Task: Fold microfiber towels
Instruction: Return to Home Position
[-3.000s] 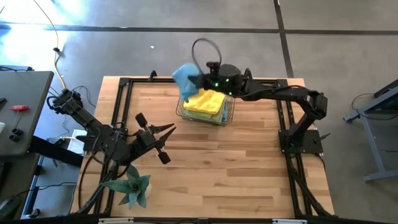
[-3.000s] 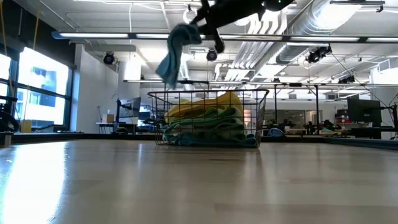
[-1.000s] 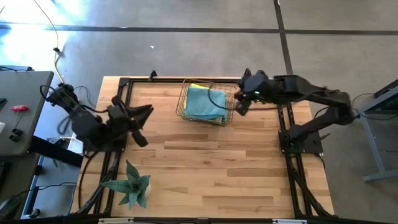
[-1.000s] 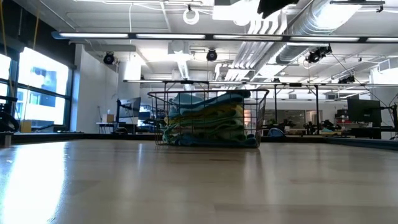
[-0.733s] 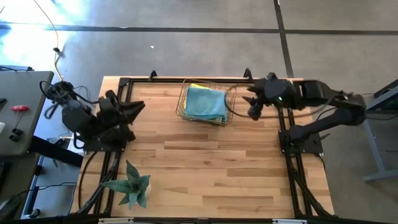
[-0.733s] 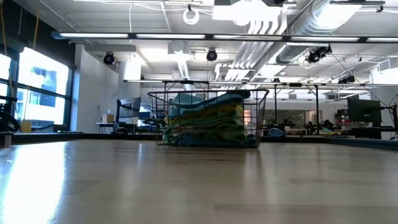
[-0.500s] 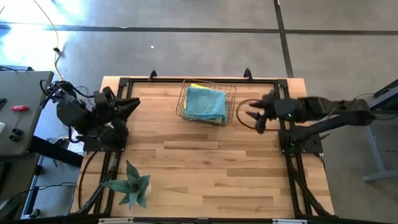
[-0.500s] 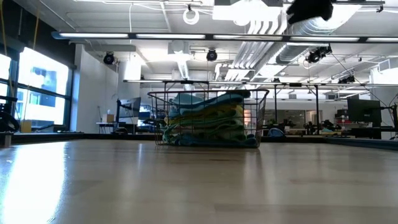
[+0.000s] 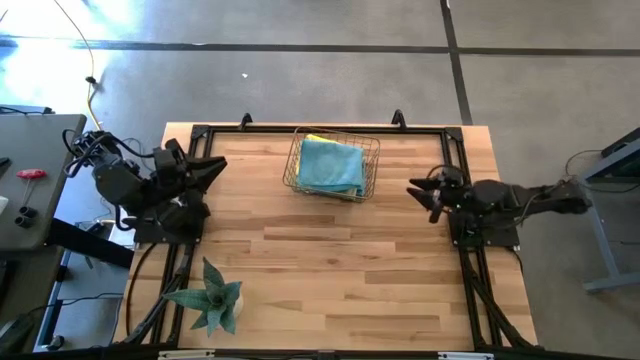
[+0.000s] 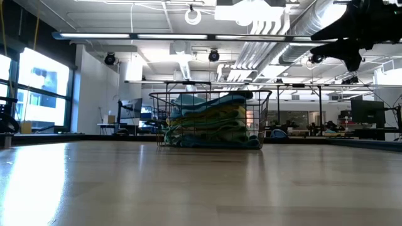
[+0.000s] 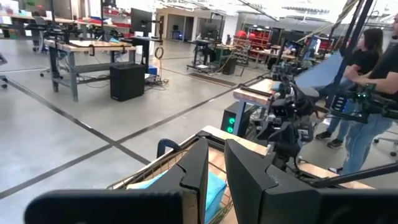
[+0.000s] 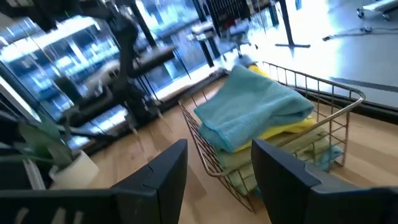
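**Worktop from above, from table height and from both wrists.** You see the wire basket (image 9: 374,150) at the middle of the worktop's (image 9: 330,270) far edge. It holds the stacked microfiber towels, and none lies elsewhere on the wood.

- **Stack:** the blue towel (image 9: 332,165) lies on top. The yellow towel (image 9: 317,138) shows as a strip at the stack's far side. From table height the pile rises just above the basket's rim, with a green towel (image 10: 213,130) low in it. The right wrist view gives the same order: blue (image 12: 255,106), yellow (image 12: 292,127), green (image 12: 242,165).
- **Left gripper** (image 9: 212,170): it hangs over the worktop's left edge toward the far-left corner, well apart from the basket and pointing at it. In its wrist view (image 11: 216,144) only a narrow slit parts the fingers, with nothing between them.
- **Right gripper** (image 9: 415,192): it hangs just inside the right edge, near the basket's right side and apart from it. Its fingers stand clearly spread (image 12: 217,146) and empty.
- **Plant** (image 9: 210,295): the spiky green plant stands by the near-left corner.
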You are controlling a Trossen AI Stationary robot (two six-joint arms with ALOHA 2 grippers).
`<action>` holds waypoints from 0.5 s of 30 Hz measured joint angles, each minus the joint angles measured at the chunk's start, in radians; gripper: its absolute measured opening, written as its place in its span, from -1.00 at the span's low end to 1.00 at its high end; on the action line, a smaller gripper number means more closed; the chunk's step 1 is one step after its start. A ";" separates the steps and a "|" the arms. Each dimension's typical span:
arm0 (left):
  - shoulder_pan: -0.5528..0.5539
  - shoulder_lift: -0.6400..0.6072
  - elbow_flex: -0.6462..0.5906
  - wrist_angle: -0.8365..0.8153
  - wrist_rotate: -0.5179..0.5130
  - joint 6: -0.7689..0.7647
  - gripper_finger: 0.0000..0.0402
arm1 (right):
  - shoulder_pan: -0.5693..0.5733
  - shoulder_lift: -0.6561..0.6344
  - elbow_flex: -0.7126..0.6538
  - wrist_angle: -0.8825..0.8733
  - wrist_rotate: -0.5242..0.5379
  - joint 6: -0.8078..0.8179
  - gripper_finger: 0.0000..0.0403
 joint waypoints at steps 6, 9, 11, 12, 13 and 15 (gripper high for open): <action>0.000 0.000 0.000 0.000 0.000 -0.023 -0.77 | 0.000 -0.164 -0.128 0.075 0.008 -0.028 -0.15; 0.000 0.000 0.000 0.000 0.000 -0.026 -0.77 | 0.000 -0.230 -0.177 0.095 0.049 -0.048 -0.15; 0.000 0.000 0.000 0.000 0.000 -0.026 -0.77 | -0.001 -0.237 -0.202 0.126 0.053 -0.061 -0.15; 0.000 0.001 0.000 0.000 0.000 -0.026 -0.77 | -0.001 -0.237 -0.215 0.143 0.044 -0.071 -0.15; 0.000 0.001 0.000 0.000 0.000 -0.026 -0.77 | 0.000 -0.232 -0.227 0.172 0.026 -0.078 -0.15; 0.000 0.000 0.000 0.000 0.000 -0.026 -0.77 | 0.000 -0.233 -0.257 0.239 -0.023 -0.081 -0.15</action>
